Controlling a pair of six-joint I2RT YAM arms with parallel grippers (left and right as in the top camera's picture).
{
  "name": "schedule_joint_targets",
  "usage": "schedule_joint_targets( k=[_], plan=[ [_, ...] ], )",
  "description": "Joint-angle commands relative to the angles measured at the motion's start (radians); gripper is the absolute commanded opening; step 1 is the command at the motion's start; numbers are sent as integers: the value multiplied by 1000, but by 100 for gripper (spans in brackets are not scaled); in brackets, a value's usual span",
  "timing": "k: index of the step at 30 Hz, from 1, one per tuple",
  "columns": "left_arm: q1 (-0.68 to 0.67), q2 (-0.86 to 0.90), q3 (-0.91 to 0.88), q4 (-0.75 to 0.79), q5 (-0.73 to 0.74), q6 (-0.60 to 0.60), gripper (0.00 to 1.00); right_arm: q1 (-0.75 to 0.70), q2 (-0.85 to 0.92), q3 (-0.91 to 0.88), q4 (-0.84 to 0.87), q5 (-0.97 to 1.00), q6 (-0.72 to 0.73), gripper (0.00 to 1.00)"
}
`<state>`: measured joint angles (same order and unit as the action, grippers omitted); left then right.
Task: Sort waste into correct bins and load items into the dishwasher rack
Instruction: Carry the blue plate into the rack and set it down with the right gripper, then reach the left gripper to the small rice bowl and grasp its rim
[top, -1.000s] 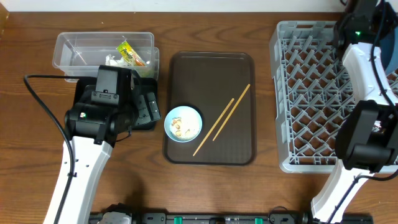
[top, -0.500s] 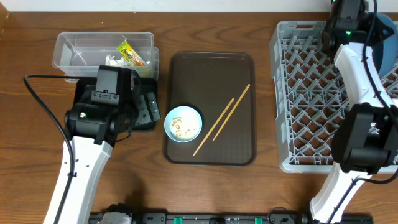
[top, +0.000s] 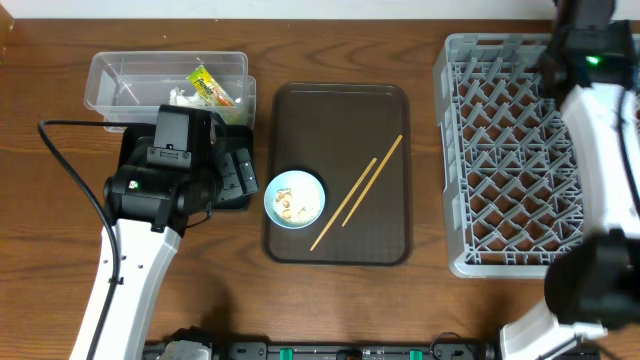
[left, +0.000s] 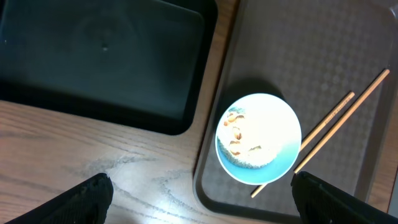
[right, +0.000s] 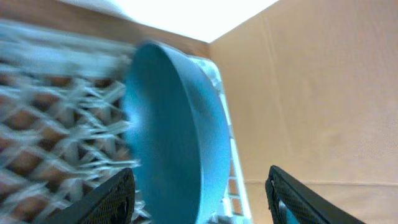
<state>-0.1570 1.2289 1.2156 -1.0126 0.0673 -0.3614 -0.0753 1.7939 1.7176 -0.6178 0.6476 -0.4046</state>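
— What sort of place do you work in?
— A lab bench dressed up as a canteen, I'd say. My black cable (top: 80, 122) trails over a wood-grain table (top: 30, 280), beside a commercial dishwasher rack (top: 500, 170) and a brown serving tray (top: 340, 120).

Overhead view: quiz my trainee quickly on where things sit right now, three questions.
1. True or false: the light-blue bowl is empty.
2. The snack wrapper lies in: A clear tub, B black tray, C dishwasher rack.
3. Fill in: the chopsticks lie on the ____ tray.
Key: 1 false, it holds food bits. 2 A. 3 brown tray.
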Motion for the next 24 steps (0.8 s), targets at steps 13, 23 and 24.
schedule_joint_targets(
  k=[13, 23, 24],
  plan=[
    [-22, 13, -15, 81, -11, 37, 91, 11, -165, -2, -480, -918, 319, 85],
    [-218, 174, -15, 171, -12, 40, 89, 12, -164, -44, -564, -955, 330, 83],
    [-236, 196, -15, 178, -12, 40, 90, 12, -164, -49, -565, -955, 330, 83]
  ],
)
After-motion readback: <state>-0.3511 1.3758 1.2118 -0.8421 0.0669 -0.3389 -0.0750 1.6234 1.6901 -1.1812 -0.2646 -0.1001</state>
